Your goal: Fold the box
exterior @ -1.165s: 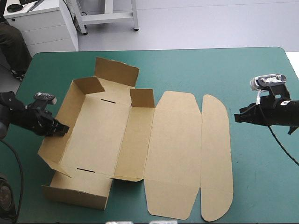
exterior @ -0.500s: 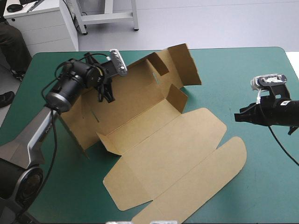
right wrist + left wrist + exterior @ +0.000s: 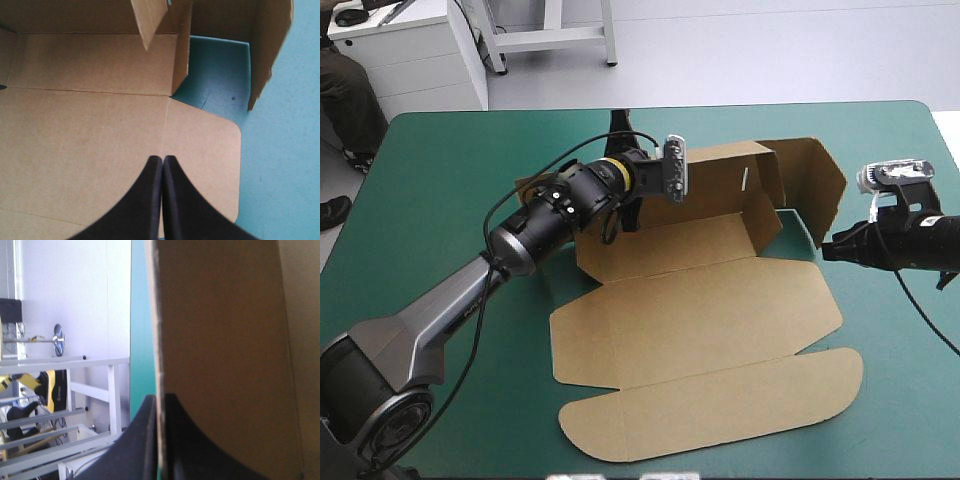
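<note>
Box (image 3: 700, 310) mid counter (image 3: 440, 170), back wall raised at 12 o'clock, lid flat toward 6. Left jaws pinch that wall; right jaws closed, empty, at 3. Board likely light, stiff; grip wall edges.

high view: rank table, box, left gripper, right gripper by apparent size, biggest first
1. table
2. box
3. right gripper and left gripper: not ranked. Both look small, and the left one, clamped on a raised box wall, is partly hidden behind its own arm.
</note>
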You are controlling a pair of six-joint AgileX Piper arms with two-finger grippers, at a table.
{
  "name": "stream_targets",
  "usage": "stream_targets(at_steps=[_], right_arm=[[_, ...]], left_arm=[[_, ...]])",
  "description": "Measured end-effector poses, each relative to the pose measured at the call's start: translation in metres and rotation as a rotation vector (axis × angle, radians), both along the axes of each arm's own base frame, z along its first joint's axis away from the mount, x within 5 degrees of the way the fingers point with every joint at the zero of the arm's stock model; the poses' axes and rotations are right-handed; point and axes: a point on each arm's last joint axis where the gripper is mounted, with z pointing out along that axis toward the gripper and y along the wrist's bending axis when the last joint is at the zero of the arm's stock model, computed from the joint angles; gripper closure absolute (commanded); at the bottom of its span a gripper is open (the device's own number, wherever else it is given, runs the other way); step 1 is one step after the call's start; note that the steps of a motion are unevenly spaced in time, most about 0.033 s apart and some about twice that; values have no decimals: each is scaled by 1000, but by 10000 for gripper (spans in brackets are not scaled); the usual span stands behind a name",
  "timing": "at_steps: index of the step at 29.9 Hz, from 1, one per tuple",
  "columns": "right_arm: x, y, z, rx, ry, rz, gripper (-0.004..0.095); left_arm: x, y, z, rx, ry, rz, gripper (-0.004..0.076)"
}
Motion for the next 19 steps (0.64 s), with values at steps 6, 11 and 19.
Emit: stream_targets(at_steps=[6,11,19], right_arm=[[0,0,6,-3,-18,1,922],[-1,1,30,-3,-75,-4,922],[-4,2,51,10,-120,-24,922]], left_arm=[[-29,-30,3,12,-31,-112,734],[-52,-36,18,-16,-48,-164,734],[-54,-30,9,68,-11,-136,734]])
